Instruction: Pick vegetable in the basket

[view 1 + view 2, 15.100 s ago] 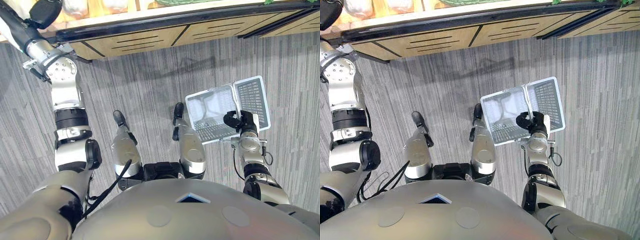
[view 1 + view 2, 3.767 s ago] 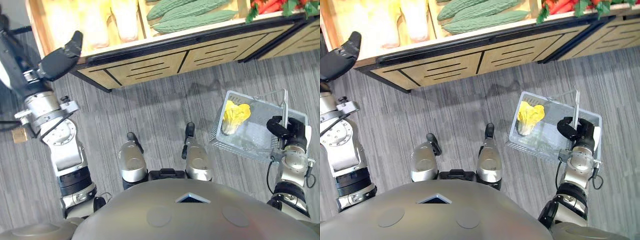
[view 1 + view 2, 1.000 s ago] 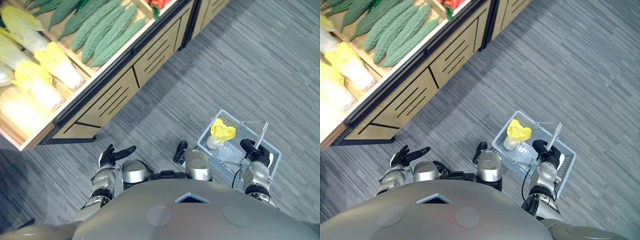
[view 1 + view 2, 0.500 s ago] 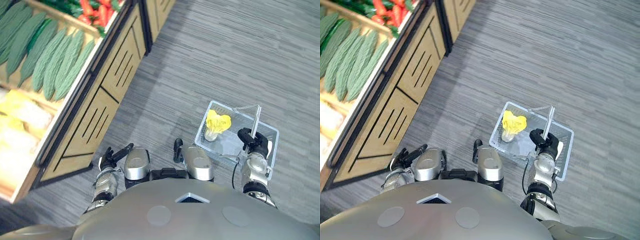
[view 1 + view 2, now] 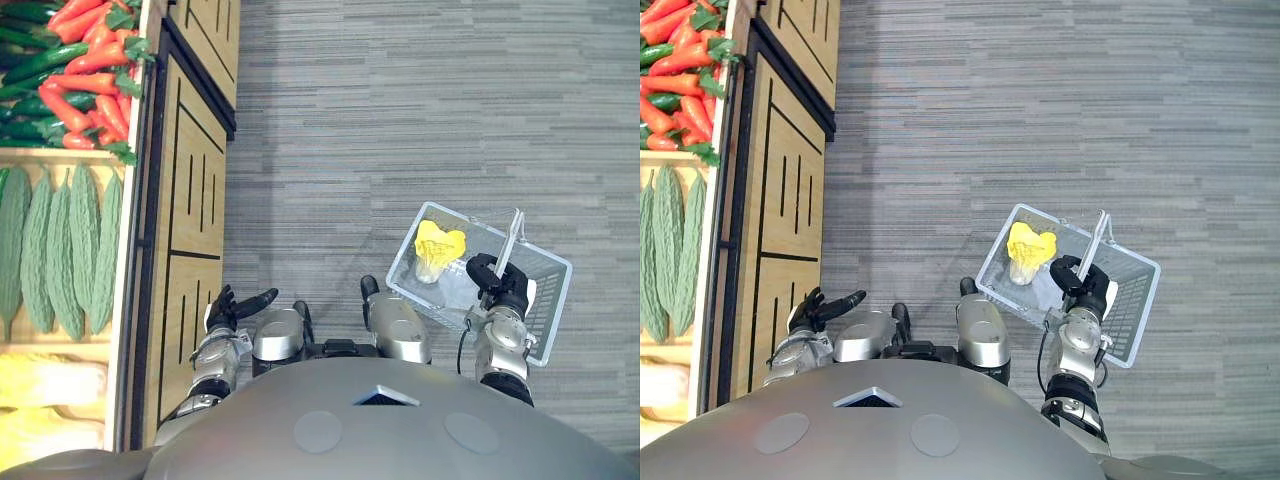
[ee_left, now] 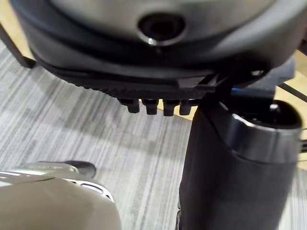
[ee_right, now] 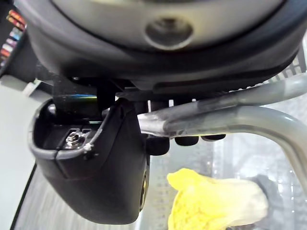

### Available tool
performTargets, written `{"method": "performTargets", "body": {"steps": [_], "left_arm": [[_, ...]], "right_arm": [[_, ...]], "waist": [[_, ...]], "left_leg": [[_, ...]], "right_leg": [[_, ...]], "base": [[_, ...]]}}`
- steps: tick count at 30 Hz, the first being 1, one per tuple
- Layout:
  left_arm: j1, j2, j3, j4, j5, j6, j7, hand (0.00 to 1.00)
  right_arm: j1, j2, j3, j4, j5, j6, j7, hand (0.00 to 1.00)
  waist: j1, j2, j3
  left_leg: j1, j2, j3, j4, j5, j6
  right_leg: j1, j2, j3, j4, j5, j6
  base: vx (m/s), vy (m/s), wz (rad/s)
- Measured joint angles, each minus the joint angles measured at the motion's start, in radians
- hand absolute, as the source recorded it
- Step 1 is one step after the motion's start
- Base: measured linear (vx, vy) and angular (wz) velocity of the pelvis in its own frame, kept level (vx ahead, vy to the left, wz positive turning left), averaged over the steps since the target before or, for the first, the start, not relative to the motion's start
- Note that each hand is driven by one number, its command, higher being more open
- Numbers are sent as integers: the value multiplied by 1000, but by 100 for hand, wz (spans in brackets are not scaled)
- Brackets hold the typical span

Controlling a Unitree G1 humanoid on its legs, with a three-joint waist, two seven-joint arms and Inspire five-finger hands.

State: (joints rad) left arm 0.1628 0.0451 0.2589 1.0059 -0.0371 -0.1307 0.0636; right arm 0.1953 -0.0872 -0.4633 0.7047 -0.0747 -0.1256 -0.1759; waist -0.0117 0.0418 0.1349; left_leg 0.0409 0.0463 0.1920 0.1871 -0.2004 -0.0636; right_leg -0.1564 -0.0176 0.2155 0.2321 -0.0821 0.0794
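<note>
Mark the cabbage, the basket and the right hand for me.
cabbage (image 5: 438, 244): left eye view, on its yellow leaves.
basket (image 5: 552, 290): left eye view, on its mesh side wall.
right hand (image 5: 503, 284): left eye view, on the dark back of the hand.

Display stand (image 5: 190, 215): light wood front panels with dark slots and a black rail along the top edge. It runs down the left side of the head views.
Red peppers (image 5: 88, 90): a heap with green stalks, in the far bin.
Green vegetables (image 5: 35, 62): long and dark, a few lying among the red peppers.
Bitter gourds (image 5: 70, 250): ridged, pale green, laid side by side in the next bin.
Cabbages (image 5: 50, 385): pale yellow, in the nearest bin.
Floor (image 5: 420, 100): grey, finely striped.
</note>
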Motion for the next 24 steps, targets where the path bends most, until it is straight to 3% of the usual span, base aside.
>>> {"method": "performTargets", "body": {"steps": [4, 11, 14, 17, 19, 21, 23, 24], "left_arm": [[-4, 13, -8, 7, 1, -1, 1, 100], [-7, 12, -10, 14, 10, -1, 21, 100], [-10, 18, -17, 14, 10, 1, 31, 100], [15, 32, -35, 18, 14, 5, 41, 100], [34, 31, -36, 23, 13, 8, 44, 100], [20, 27, -37, 23, 13, 9, 43, 100], [-4, 20, -37, 23, 12, 9, 43, 100], [-20, 17, -37, 23, 13, 8, 43, 100]], "right_arm": [[-1, 2, 0, 85, 0, 0, 0, 0], [-16, 3, -34, 124, 1, 0, -1, 0], [-42, 8, -39, 122, 2, 0, -3, 0], [-69, 9, -38, 119, 4, 1, -13, 0], [-65, 9, -37, 119, 4, 1, -27, 0], [-68, 7, -37, 119, 3, 1, -31, 0], [-74, 4, -38, 119, 3, 1, -32, 0], [-78, 5, -39, 120, 4, 2, -33, 0]], "waist": [[1, -17, -18], [4, -18, -19], [9, -24, 7], [8, -31, 62], [7, -33, 64], [3, -29, 62], [1, -19, 81], [3, -13, 90]], "left_leg": [[1, -17, 19, -1, -3, 5], [-23, -21, -1, 19, -49, 57], [-47, -19, 2, 75, -101, 81], [29, -19, 47, 106, -159, 110], [70, -19, 68, 85, -162, 106], [75, -6, 72, 74, -150, 80], [76, 28, 69, 65, -153, 55], [95, 52, 67, 43, -150, 29]], "right_leg": [[22, -24, 10, -66, 23, 21], [15, -35, -18, -74, 37, 32], [-101, -30, -93, 160, 0, 27], [-184, -108, -320, 436, -24, -11], [-196, -145, -406, 455, -46, -35], [-214, -151, -436, 343, -43, -32], [-224, -139, -435, 196, -23, -9], [-225, -130, -429, 83, 15, 26]], "base": [[58, 106, -15], [-20, 42, 5], [-114, 2, -3], [-115, 10, -29], [49, 13, -28], [193, -44, -11], [288, -166, 3], [435, -267, 2]]}}
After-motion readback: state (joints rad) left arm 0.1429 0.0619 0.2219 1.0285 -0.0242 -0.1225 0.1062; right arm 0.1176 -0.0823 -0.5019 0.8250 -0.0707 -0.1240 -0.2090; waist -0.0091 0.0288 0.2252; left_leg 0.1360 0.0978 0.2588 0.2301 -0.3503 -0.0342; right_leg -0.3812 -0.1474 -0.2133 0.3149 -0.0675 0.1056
